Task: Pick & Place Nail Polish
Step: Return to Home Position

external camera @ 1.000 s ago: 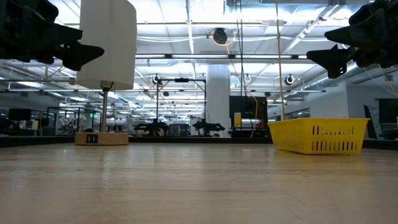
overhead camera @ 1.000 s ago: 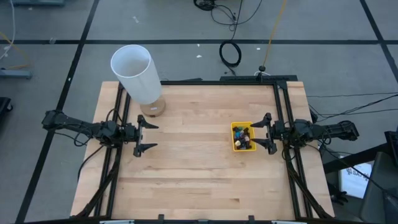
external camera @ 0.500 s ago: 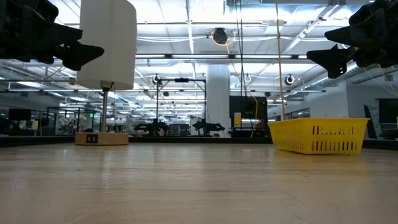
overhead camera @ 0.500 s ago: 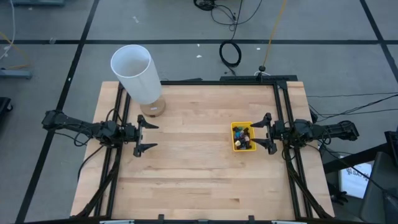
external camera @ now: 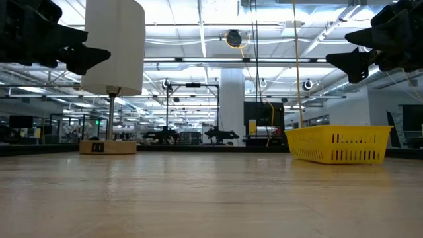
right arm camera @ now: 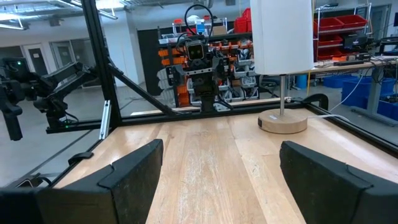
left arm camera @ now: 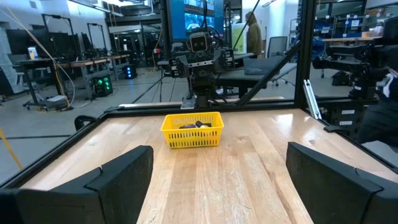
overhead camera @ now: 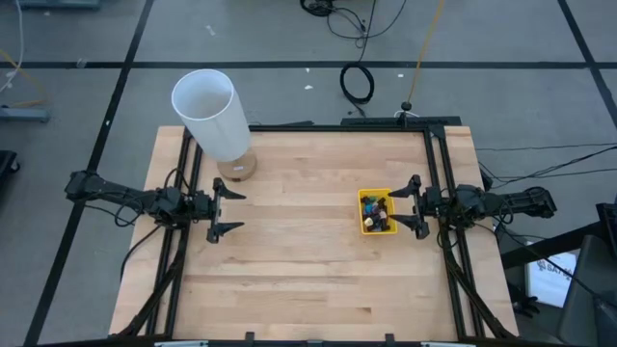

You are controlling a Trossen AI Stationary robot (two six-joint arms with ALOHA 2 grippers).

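Several tiny nail polish bottles (overhead camera: 377, 212) lie in a yellow square bin (overhead camera: 364, 196) at the table's right side; the bin also shows in the low view (external camera: 337, 145) and the left wrist view (left arm camera: 192, 130). My right gripper (overhead camera: 415, 206) is open and empty, held above the table just right of the bin. My left gripper (overhead camera: 226, 210) is open and empty at the table's left side, far from the bin.
A big white cylinder (overhead camera: 211, 112) stands on a round wooden base (overhead camera: 238, 168) at the far left of the table. A black frame (overhead camera: 439, 173) runs along the table's sides. Bare wood lies between the left gripper and the bin.
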